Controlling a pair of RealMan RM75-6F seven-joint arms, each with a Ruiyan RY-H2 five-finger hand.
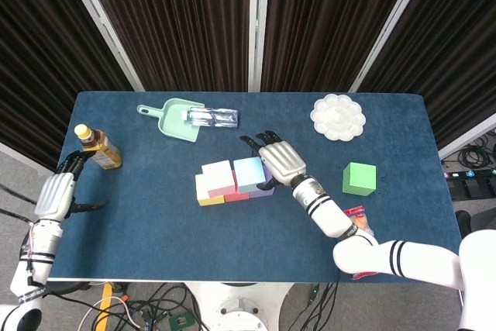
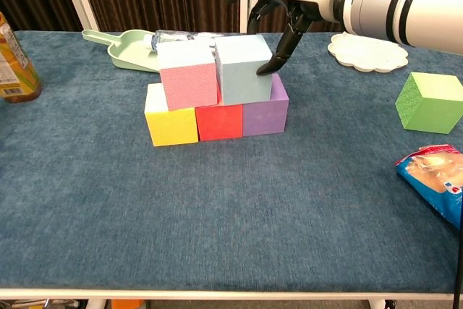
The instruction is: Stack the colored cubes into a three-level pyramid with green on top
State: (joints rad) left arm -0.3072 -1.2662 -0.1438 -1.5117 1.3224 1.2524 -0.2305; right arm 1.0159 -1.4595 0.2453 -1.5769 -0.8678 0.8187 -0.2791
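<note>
My right hand (image 2: 289, 1) reached palm-down over the desk (image 2: 217, 200), fingers (image 2: 273, 59) spread and angled downward. My left hand (image 1: 56, 194) hung low, fingers open.

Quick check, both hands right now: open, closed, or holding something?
Left hand: open, holding nothing, beside the bottle.
Right hand: open, fingers spread, one fingertip touching the light blue cube; not gripping it.

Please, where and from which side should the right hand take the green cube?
Probably from above, fingers on two opposite vertical faces. The green cube sits alone on the cloth, flat, with open space on all sides, and its top face is clear. The snack bag lies nearer the front edge, so a descent from above likely avoids it.
</note>
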